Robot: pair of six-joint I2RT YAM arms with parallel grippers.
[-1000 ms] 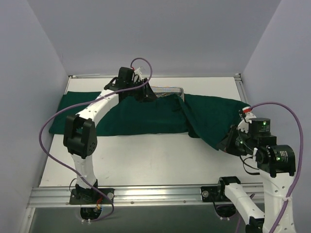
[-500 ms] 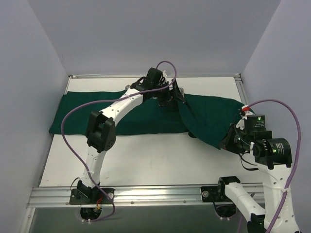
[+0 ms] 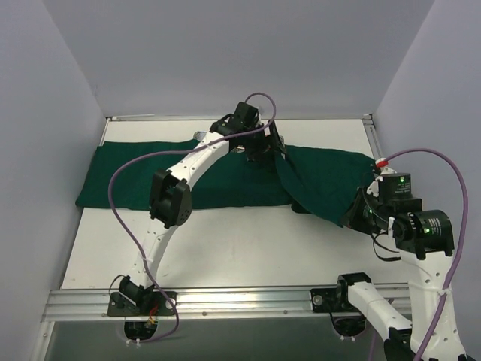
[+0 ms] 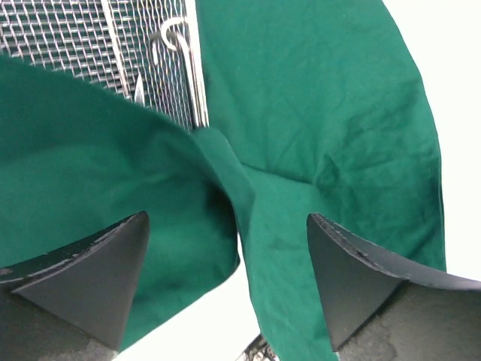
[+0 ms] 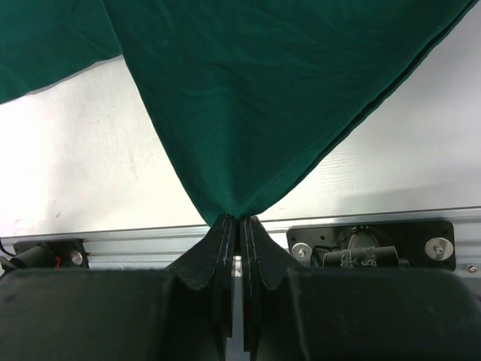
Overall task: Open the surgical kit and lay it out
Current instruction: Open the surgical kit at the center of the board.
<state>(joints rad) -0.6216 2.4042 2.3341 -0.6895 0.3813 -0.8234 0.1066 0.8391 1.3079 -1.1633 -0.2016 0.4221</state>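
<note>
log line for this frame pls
right gripper: shut on drape corner | left gripper: open above drape fold | tray: partly uncovered | phase: unwrapping

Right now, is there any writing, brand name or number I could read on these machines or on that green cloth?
None: no text can be read in any view.
The green cloth is plain.
The mesh tray shows bare wire, no marking.
The right pincer, shut on the cloth's corner, carries no label.
The green lights on the right arm are plain dots, not characters.
</note>
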